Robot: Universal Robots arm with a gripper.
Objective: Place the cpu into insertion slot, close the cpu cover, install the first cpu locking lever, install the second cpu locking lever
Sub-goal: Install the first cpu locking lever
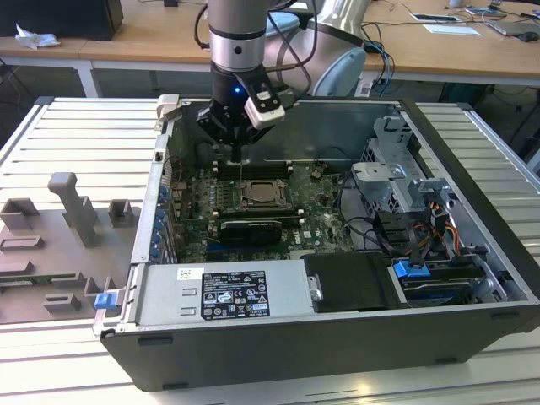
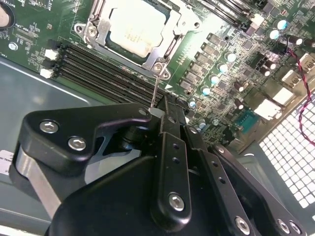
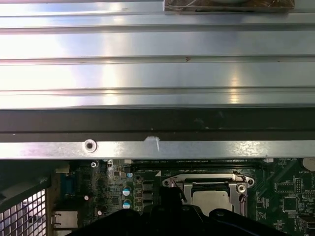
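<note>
The cpu (image 2: 130, 27) lies flat in the insertion slot (image 1: 266, 196) on the green board, pale top showing. The silvery cpu cover (image 2: 166, 43) is down around it, framing it on all sides. A thin wire locking lever (image 2: 156, 86) rises steeply from the socket's corner up to my gripper (image 2: 156, 112). In the second wrist view the black fingers are closed together on the lever's upper end. In the exterior view my gripper (image 1: 237, 150) hangs just behind the socket, near the case's back wall. The first wrist view shows the cpu (image 3: 210, 199) under the cover frame.
Long black memory slots (image 2: 98, 64) run beside the socket. The case's metal wall (image 3: 157, 150) stands close behind the gripper. A power supply (image 1: 228, 295) fills the case's front, a drive cage (image 1: 396, 181) and cables (image 1: 422, 240) its right. A grey fixture tray (image 1: 59, 245) lies outside on the left.
</note>
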